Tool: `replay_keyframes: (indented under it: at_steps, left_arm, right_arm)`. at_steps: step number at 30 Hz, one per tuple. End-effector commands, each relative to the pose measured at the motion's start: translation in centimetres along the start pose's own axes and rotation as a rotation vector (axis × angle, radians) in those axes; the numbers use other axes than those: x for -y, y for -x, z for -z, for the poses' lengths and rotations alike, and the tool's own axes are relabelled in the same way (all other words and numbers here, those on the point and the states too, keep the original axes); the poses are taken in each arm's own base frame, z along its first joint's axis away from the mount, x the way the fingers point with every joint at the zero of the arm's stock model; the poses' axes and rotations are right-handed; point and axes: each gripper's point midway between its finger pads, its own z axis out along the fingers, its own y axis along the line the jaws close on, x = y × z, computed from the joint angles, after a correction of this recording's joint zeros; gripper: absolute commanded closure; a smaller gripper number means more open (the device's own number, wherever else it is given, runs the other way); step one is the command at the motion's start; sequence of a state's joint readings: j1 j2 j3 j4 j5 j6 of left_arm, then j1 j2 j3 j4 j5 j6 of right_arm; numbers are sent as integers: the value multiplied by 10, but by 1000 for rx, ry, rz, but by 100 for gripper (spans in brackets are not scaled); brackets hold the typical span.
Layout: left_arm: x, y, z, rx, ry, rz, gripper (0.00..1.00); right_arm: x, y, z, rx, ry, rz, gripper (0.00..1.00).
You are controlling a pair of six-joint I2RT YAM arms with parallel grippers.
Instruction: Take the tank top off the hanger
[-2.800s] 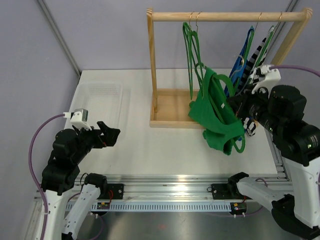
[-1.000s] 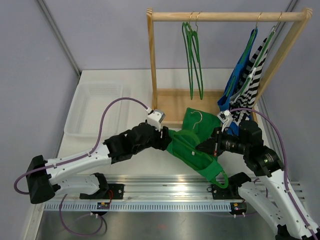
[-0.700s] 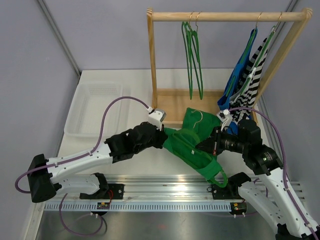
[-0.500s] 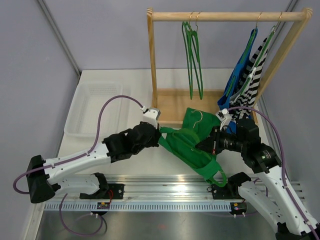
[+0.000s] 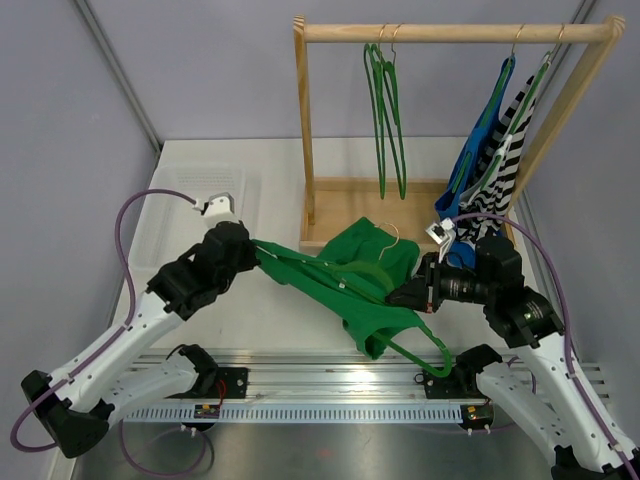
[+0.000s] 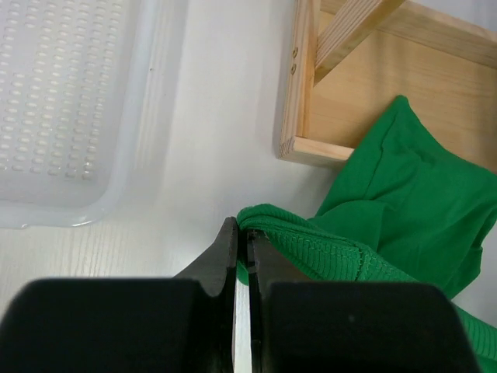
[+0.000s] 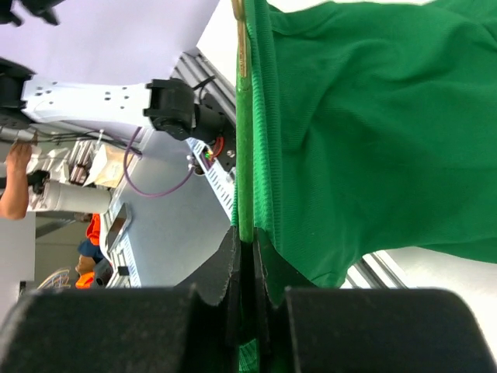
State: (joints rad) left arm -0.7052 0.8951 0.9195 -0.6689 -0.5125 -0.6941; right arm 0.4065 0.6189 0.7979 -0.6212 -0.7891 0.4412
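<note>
The green tank top (image 5: 352, 278) is stretched low over the table between both arms. My left gripper (image 5: 257, 247) is shut on a ribbed strap edge (image 6: 295, 229) of the top, near the basket. My right gripper (image 5: 402, 297) is shut on the thin green hanger (image 7: 244, 155), which still runs inside the fabric (image 7: 373, 116). The hanger's metal hook (image 5: 393, 238) pokes out above the cloth, and its lower loop hangs past the table's near edge.
A wooden rack (image 5: 305, 130) stands at the back with two empty green hangers (image 5: 385, 110) and blue and striped garments (image 5: 492, 150). A white perforated basket (image 5: 185, 200) sits at the left. The rack's base (image 6: 365, 93) lies just beyond the tank top.
My left gripper has shut on the strap and pulled it left toward the basket, stretching the tank top out. The right gripper has stayed shut on the hanger.
</note>
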Motion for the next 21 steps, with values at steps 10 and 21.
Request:
replay_keyframes:
  at_steps: [10,21]
  left_arm:
    - [91,-25,40,-150,-627,-55,100]
    - [61,-40,57,-135,-597,-13,100]
  right_arm:
    - [-70,17,16,107,358,203,100]
    - [-76,50,33,290,228,387,100]
